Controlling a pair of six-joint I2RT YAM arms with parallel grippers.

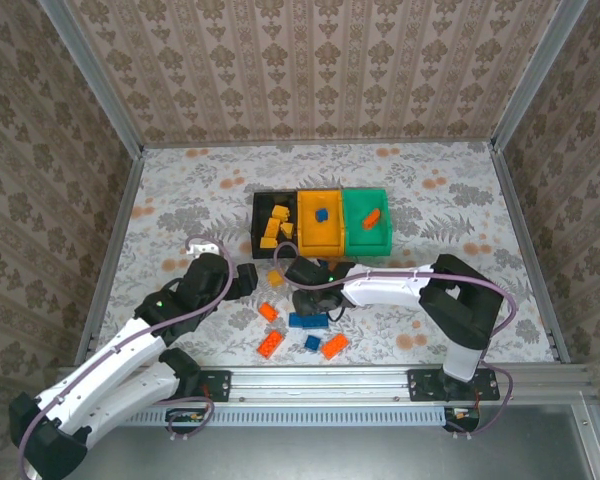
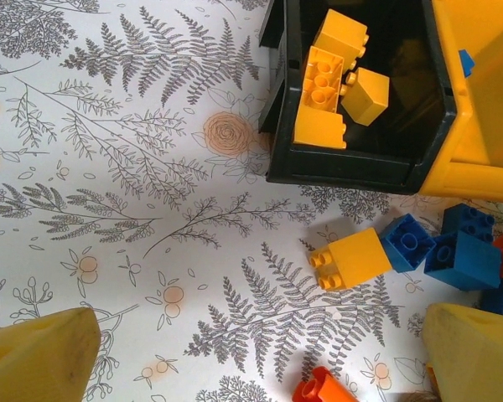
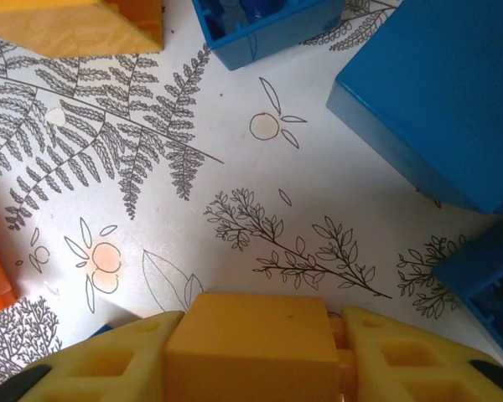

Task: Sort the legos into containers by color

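Left and front of the black bin (image 1: 257,225), the left gripper (image 1: 246,281) hovers over the table (image 1: 180,200) with its fingers (image 2: 38,360) spread wide and nothing between them. It seems parked to wait its turn. From there its camera takes in the bin's near wall, the yellow bricks (image 2: 331,84) sorted inside, and a loose brick (image 2: 352,258), also yellow, lying on its side just in front of the bin. That one looks like an easy next pick for this arm.

Right of the loose brick, also in front of the black bin, a few blue bricks (image 2: 461,255) cluster close together. They appear to belong in the yellow bin (image 1: 320,242), joined to the black bin's right side, where one blue brick (image 1: 321,214) already lies. Farther in front of the black bin, orange bricks (image 1: 271,344) lie scattered. Their home seems to be the green bin (image 1: 366,242), two places right of the black one, since it holds an orange brick (image 1: 372,215).

Front-right of the black bin, the right gripper (image 1: 308,292) is down among the blue bricks, its fingers (image 3: 109,368) clamped on a held brick (image 3: 247,335), yellow with its studs against the right pad. Gripping the studded top and the underside should keep it from twisting. Whether it has left the table I cannot tell. I judge the next move is a lift and a carry back toward the black bin, passing clear of the left gripper nearby.
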